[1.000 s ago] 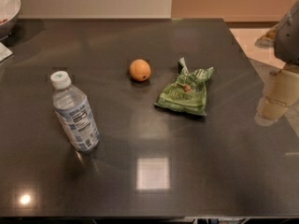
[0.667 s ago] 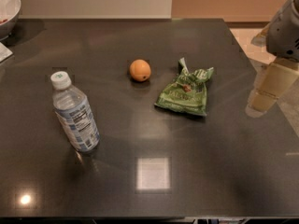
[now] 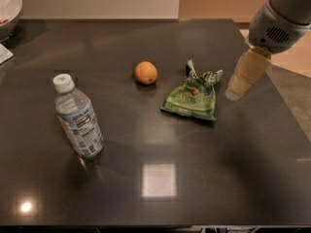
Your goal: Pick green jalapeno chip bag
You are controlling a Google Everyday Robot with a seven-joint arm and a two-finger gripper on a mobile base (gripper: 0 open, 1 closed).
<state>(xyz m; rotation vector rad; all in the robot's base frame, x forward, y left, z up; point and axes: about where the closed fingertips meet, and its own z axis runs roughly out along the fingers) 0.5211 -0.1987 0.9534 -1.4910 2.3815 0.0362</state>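
The green jalapeno chip bag (image 3: 192, 95) lies flat on the dark table (image 3: 155, 144), right of centre, crinkled and glossy with pale lettering and a small reddish mark. My gripper (image 3: 243, 79) comes in from the upper right on a grey arm and hangs just right of the bag, above the table and apart from the bag. Nothing is in it.
A round orange fruit (image 3: 146, 73) sits left of the bag. A capped water bottle (image 3: 77, 118) stands at the left. A white bowl (image 3: 7, 8) sits at the far left corner. The table's right edge runs just beyond the gripper.
The arm and gripper have moved left and farther back, from off the table's right edge to just beside the chip bag. The objects have not moved.
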